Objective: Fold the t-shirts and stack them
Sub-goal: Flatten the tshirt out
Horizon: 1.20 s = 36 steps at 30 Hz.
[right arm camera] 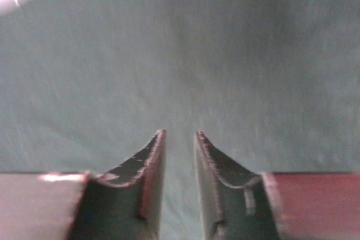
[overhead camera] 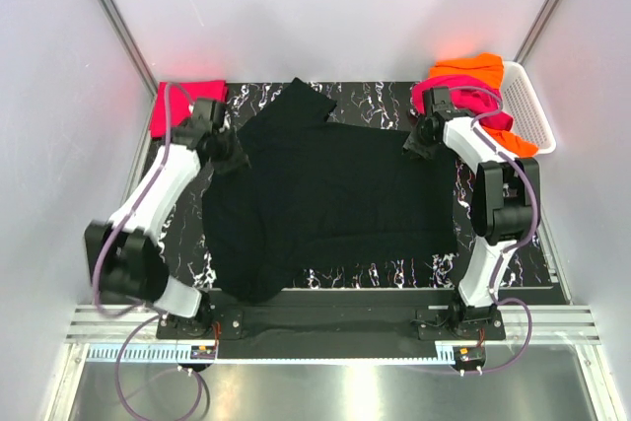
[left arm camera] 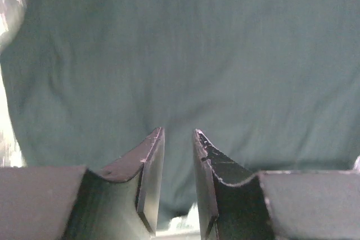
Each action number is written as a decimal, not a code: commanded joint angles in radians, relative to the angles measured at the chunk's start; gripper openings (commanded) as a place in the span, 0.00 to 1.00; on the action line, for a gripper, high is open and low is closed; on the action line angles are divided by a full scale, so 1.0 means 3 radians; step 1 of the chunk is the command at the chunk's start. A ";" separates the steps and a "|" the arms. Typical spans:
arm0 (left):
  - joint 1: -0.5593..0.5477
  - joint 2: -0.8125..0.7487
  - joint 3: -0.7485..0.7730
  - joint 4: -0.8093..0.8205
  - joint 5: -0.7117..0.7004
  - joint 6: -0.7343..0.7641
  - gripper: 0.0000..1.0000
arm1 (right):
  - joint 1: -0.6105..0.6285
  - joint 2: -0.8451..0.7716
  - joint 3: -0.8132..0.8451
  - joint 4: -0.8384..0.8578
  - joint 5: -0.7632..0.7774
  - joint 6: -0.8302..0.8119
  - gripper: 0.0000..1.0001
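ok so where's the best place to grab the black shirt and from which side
Probably pinch the black t-shirt at its left and right edges, toward the far side, coming in low from each outer side. It lies spread flat on the table, so only an edge offers a lip to get under; the middle is just flat cloth.

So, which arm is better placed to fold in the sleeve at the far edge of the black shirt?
Left, probably. The sleeve lies left of the middle of the shirt, nearer the left tool at its left edge. The right tool is at the right edge, by the basket.
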 commanded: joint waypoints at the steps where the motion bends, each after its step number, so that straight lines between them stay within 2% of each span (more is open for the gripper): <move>1: 0.0236 0.0565 0.0446 0.0863 -0.0036 -0.0004 0.31 | -0.0037 0.0210 0.0304 0.0450 0.0417 0.0167 0.29; 6: 0.0435 0.1577 0.0938 0.1355 0.0415 -0.0173 0.29 | -0.0037 0.0557 0.0704 0.0486 0.0647 0.0141 0.25; 7: 0.0451 0.1686 0.1045 0.1583 0.0593 -0.0194 0.29 | -0.0042 0.0609 0.0750 0.0481 0.0698 0.0136 0.21; 11: 0.0456 0.2059 0.1112 0.2173 0.0819 -0.0347 0.29 | -0.0057 0.0819 0.0929 0.0481 0.0673 0.0146 0.11; 13: 0.0451 0.2233 0.1173 0.2311 0.0835 -0.0439 0.30 | -0.0062 0.0891 0.0949 0.0481 0.0688 0.0167 0.10; 18: 0.0512 0.2581 0.1271 0.2398 0.0896 -0.0669 0.31 | -0.0067 0.1013 0.1001 0.0476 0.0591 0.0167 0.06; 21: 0.0563 0.2663 0.1260 0.2531 0.0922 -0.0771 0.32 | -0.0067 0.1090 0.1001 0.0471 0.0505 0.0233 0.06; 27: 0.0691 0.2970 0.1500 0.2465 0.0998 -0.0904 0.32 | -0.0067 0.1340 0.1123 0.0460 0.0397 0.0341 0.07; 32: 0.0788 0.3286 0.1766 0.2465 0.1167 -0.1037 0.32 | -0.0062 0.1621 0.1501 0.0384 0.0305 0.0361 0.07; 36: 0.0839 0.3476 0.2261 0.2303 0.1203 -0.0926 0.32 | -0.0067 0.1973 0.1925 0.0236 0.0208 0.0274 0.08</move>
